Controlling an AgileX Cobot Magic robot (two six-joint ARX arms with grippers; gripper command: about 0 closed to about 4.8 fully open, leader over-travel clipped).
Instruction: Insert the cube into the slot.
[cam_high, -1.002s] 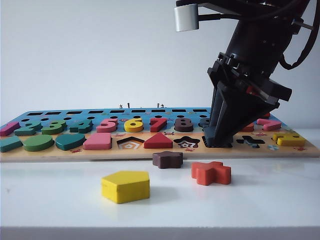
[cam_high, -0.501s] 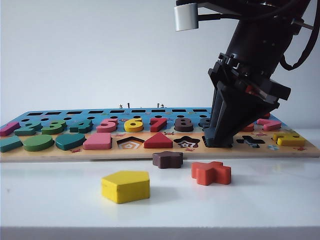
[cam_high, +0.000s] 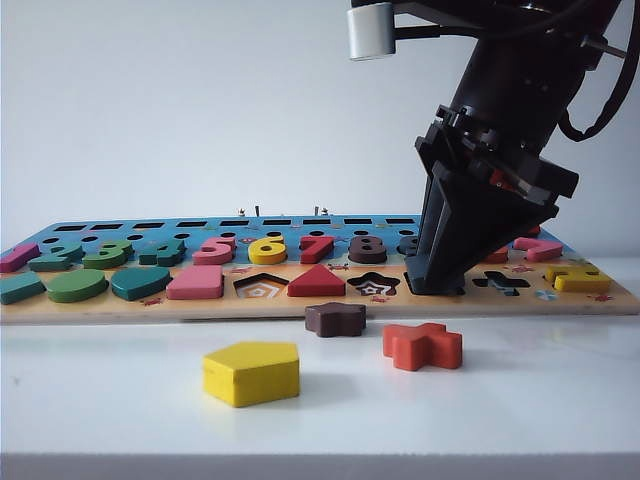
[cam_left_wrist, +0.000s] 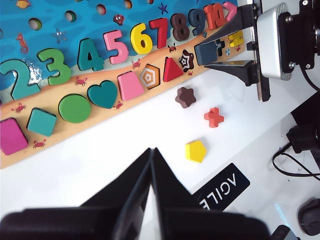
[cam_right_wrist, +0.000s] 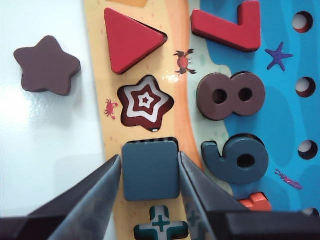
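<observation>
The right gripper (cam_right_wrist: 150, 172) stands over the front edge of the puzzle board (cam_high: 60, 305), pointing down, with its two fingers (cam_right_wrist: 95, 192) on either side of the cube (cam_right_wrist: 150, 169). The cube lies in the slot (cam_right_wrist: 150, 141), nearly filling it; only a thin strip of checkered floor shows along the edge next to the star cutout (cam_right_wrist: 145, 102). A narrow gap shows between each finger and the cube's sides, so the jaws look slightly spread rather than pinching it, though this is hard to tell for sure. In the exterior view the fingertips reach down to the board between the star cutout and the cross cutout (cam_high: 502, 283).

The left gripper (cam_left_wrist: 150, 200) hangs above the bare desk (cam_high: 120, 400), well apart from the board, with its fingers pressed together and nothing between them.

On the desk in front of the board lie three loose pieces: a brown star (cam_high: 335, 319) just beside the board's edge, a red cross (cam_high: 422, 346) near it, and a yellow pentagon (cam_high: 251, 373) closer to the camera. On the board, the pentagon cutout (cam_high: 260, 288) sits between a pink block (cam_high: 196, 283) and a red triangle (cam_high: 316, 282).
</observation>
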